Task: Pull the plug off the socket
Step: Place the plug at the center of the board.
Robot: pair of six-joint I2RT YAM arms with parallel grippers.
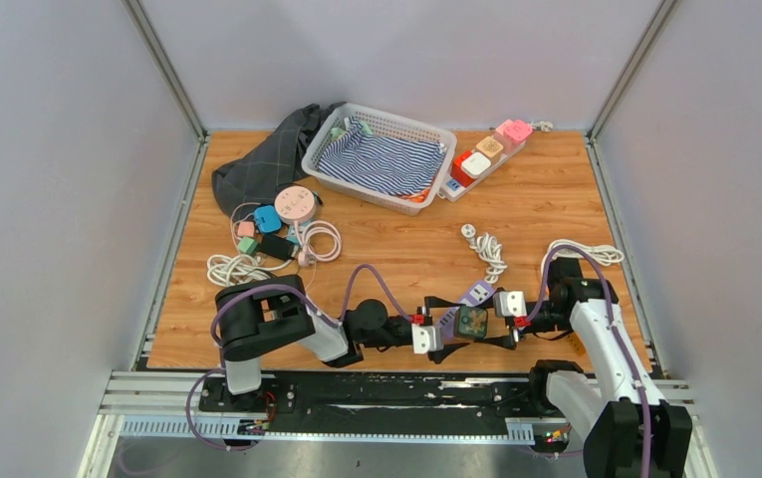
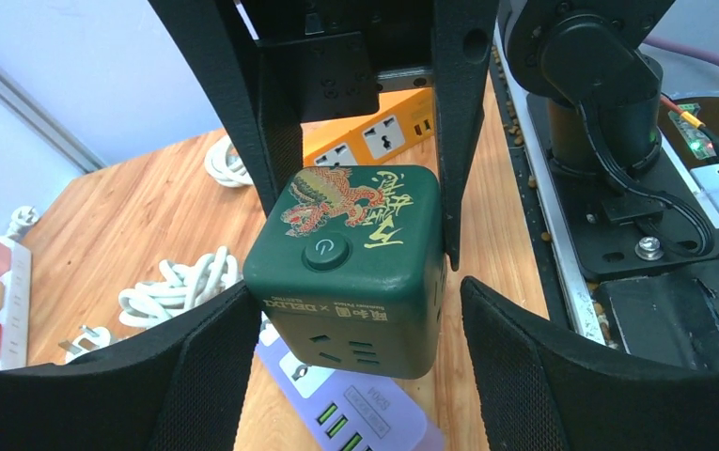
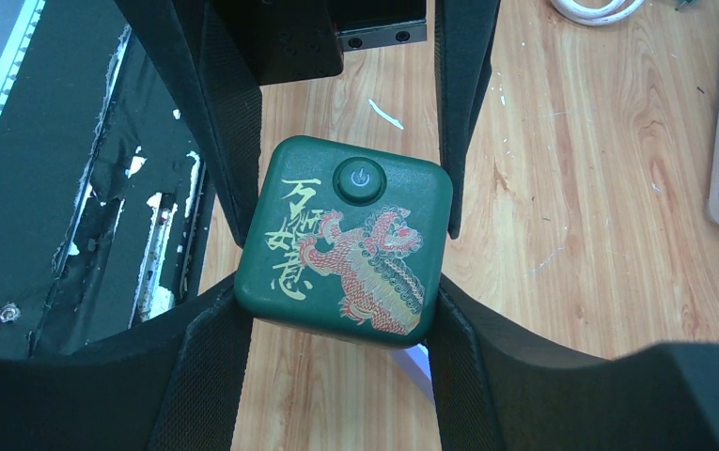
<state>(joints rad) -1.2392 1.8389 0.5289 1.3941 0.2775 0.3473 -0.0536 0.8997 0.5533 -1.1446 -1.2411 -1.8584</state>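
Dead centre, a dark green cube plug (image 2: 351, 272) with dragon print, held above a lilac power strip (image 2: 355, 418). Near side: left gripper (image 2: 355, 315) fingers spread wide around it. Far side: right gripper (image 2: 360, 230) fingers against both its flanks. Beyond, an orange strip (image 2: 379, 136); left, coiled white cable (image 2: 172, 287).

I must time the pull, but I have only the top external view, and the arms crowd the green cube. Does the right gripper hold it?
Observer: Yes. In the right wrist view the right gripper has both fingers pressed on the green cube's sides.
Operator: Is it seated on the lilac strip?
Observer: No. The left wrist view shows only the strip's end, with green ports, under the cube.
Operator: And the left gripper?
Observer: Its fingers flank the cube; I cannot tell whether they clamp.
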